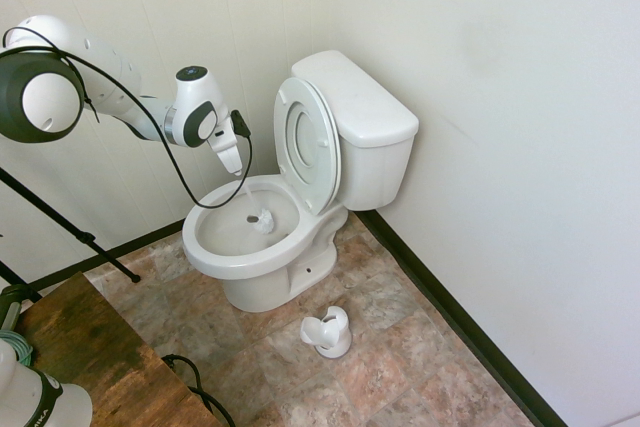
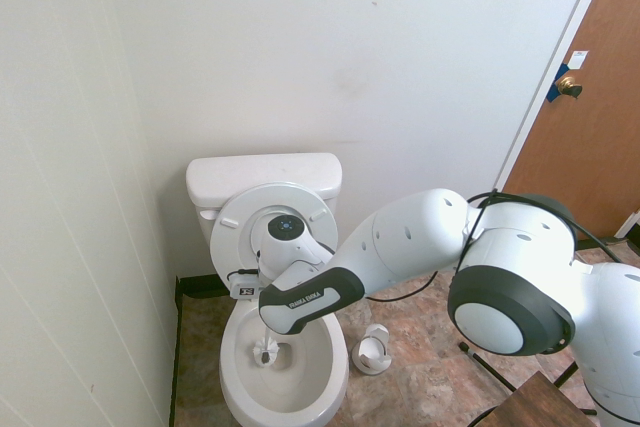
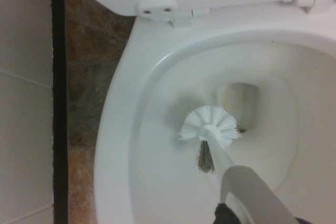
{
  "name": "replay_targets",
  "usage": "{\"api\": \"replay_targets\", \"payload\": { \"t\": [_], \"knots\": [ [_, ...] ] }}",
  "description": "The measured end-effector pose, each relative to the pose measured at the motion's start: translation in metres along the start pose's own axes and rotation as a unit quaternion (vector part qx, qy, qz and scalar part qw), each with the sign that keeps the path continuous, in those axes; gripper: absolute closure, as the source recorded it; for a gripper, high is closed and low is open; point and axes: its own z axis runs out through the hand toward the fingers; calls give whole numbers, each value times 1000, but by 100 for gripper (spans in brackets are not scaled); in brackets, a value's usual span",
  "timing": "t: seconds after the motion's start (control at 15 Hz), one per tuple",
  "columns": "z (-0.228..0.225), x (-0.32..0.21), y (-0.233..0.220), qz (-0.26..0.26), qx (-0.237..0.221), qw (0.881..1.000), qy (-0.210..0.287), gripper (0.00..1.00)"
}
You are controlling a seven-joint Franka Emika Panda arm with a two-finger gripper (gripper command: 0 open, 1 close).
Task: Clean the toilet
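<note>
The toilet (image 1: 345, 162) stands in the corner with lid and seat (image 1: 305, 142) raised against the tank (image 2: 262, 177). My gripper (image 1: 233, 159) hangs over the far side of the bowl (image 1: 215, 252), shut on the thin white handle of a toilet brush. The brush's round white head (image 1: 262, 219) is down inside the bowl, near the drain opening (image 3: 239, 103). In the wrist view the brush head (image 3: 210, 127) rests on the bowl's inner slope. In the second exterior view my forearm hides the fingers, while the brush head (image 2: 267, 350) shows below it.
The white brush holder (image 1: 328, 332) sits on the tiled floor beside the toilet base, also visible as the holder (image 2: 372, 352). A wooden table (image 1: 90, 357) is at the near left. Walls close the toilet in on two sides; a brown door (image 2: 590, 117) is further off.
</note>
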Motion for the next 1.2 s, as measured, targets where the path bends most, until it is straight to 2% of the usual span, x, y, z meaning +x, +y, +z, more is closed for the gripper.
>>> {"api": "replay_targets", "payload": {
  "t": [0.33, 0.8, 1.2],
  "knots": [
    [6, -11, 8, -20, -11, 1000, -3, 100],
    [6, -17, 15, -61, -47, 997, -19, 100],
    [7, -29, 22, -74, -81, 994, -25, 100]
  ]
}}
